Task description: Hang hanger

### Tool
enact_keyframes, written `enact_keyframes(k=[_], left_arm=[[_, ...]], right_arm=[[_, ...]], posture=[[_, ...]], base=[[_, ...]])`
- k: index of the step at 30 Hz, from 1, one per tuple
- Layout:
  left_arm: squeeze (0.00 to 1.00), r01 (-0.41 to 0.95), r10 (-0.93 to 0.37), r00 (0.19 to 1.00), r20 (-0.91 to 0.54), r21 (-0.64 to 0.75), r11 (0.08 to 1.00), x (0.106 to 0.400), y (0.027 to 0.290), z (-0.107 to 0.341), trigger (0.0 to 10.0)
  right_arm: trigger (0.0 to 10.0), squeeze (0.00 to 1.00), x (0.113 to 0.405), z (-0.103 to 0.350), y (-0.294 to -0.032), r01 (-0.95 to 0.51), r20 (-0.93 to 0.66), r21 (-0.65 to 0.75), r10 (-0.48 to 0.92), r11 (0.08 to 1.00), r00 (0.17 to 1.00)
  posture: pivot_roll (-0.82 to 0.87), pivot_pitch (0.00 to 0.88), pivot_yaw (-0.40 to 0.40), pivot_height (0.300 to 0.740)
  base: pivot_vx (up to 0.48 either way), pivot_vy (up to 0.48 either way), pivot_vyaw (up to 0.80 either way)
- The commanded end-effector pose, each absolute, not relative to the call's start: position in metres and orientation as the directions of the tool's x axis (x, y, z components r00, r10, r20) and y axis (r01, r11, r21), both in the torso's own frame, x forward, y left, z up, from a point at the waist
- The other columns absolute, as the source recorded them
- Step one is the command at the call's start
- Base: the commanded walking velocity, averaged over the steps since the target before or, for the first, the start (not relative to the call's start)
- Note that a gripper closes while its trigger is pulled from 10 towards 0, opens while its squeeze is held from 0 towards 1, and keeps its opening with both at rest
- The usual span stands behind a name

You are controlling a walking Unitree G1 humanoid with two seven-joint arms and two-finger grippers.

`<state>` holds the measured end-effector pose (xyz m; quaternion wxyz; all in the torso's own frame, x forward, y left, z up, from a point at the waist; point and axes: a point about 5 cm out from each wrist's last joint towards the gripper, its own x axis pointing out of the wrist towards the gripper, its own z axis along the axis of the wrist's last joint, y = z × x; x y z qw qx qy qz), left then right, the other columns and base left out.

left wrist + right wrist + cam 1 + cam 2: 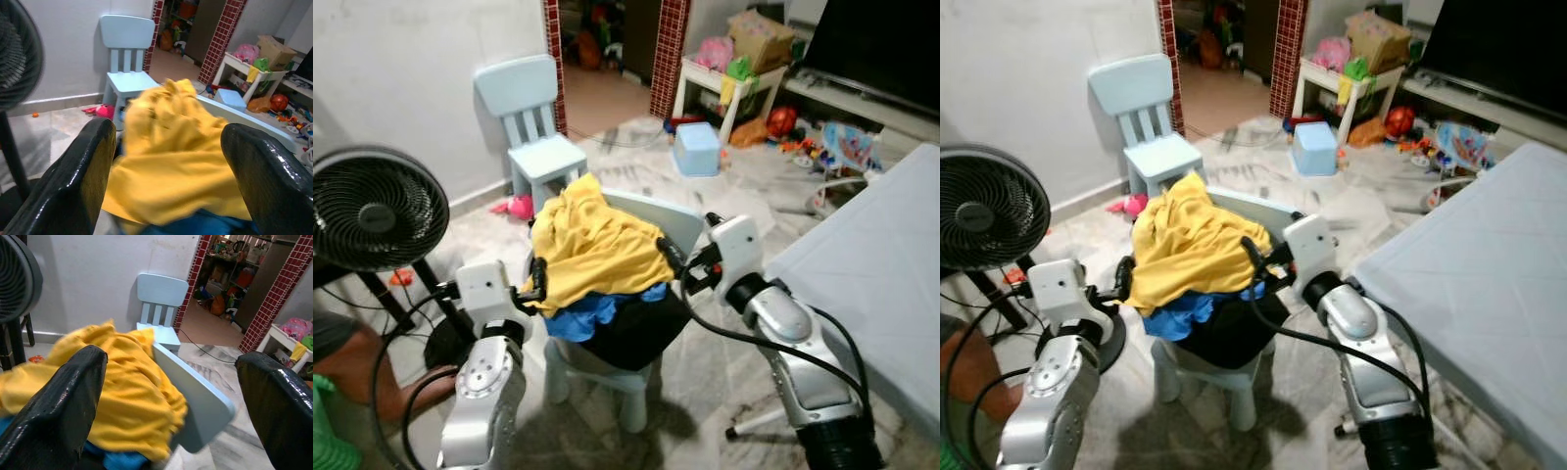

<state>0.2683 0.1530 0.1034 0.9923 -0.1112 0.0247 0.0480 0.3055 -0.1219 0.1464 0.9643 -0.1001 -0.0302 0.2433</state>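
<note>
A heap of clothes lies on a small pale blue chair [672,221] right in front of me. A yellow garment [595,245] is on top, with a blue one [595,311] and a black one [634,331] under it. My left gripper [536,280] is open at the heap's left edge, its fingers [93,166] spread on either side of the yellow cloth [176,161]. My right gripper [675,260] is open at the heap's right side, by the chair's backrest [195,406]. Neither gripper holds anything.
A black standing fan [374,211] is close on my left, with a person's leg [357,364] on the floor beside it. A white padded surface [886,264] fills the right. Behind the heap stand a second pale blue chair [533,117] and a blue box [697,149]; toys lie at the back right.
</note>
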Motion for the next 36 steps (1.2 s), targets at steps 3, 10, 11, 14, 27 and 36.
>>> enact_keyframes(k=[3, 10, 11, 14, 27, 36], left_arm=[[0.00, -0.110, 0.100, 0.994, -0.055, -0.234, 0.966, 0.270, 0.147, 0.105, 10.0], [0.00, -0.234, 0.220, 0.972, -0.080, -0.292, 0.927, 0.269, 0.154, 0.104, 10.0], [0.00, -0.244, 0.228, 0.970, -0.088, -0.304, 0.921, 0.269, 0.155, 0.103, 10.0], [0.00, -0.278, 0.251, 0.961, -0.119, -0.363, 0.889, 0.269, 0.156, 0.100, 10.0], [0.00, -0.217, 0.180, 0.976, -0.126, -0.416, 0.883, 0.274, 0.153, 0.100, 10.0], [0.00, -0.183, 0.149, 0.983, -0.111, -0.431, 0.884, 0.276, 0.149, 0.102, 10.0]], right_arm=[[10.0, 0.00, 0.307, 0.149, -0.127, -0.456, 0.010, -0.222, 0.470, 0.862, 0.883], [10.0, 0.00, 0.312, 0.151, -0.119, -0.492, 0.016, -0.237, 0.510, 0.837, 0.860], [10.0, 0.00, 0.312, 0.151, -0.119, -0.493, 0.017, -0.235, 0.510, 0.838, 0.860], [10.0, 0.00, 0.311, 0.151, -0.116, -0.503, 0.016, -0.251, 0.523, 0.827, 0.852], [10.0, 0.00, 0.307, 0.147, -0.124, -0.468, 0.012, -0.231, 0.484, 0.853, 0.875], [10.0, 0.00, 0.308, 0.150, -0.125, -0.457, 0.021, -0.230, 0.474, 0.859, 0.881]], posture=[[-0.08, 0.000, -0.037, 0.740], [-0.05, 0.000, -0.056, 0.740], [-0.05, 0.000, -0.056, 0.740], [-0.05, 0.000, -0.060, 0.740], [-0.08, 0.000, -0.033, 0.740], [-0.08, 0.000, -0.029, 0.740]], base=[[0.000, 0.000, 0.00], [0.000, 0.000, 0.00], [0.000, 0.000, 0.60], [0.000, 0.000, 0.80], [0.000, 0.000, 0.40], [0.000, 0.000, 0.00]])
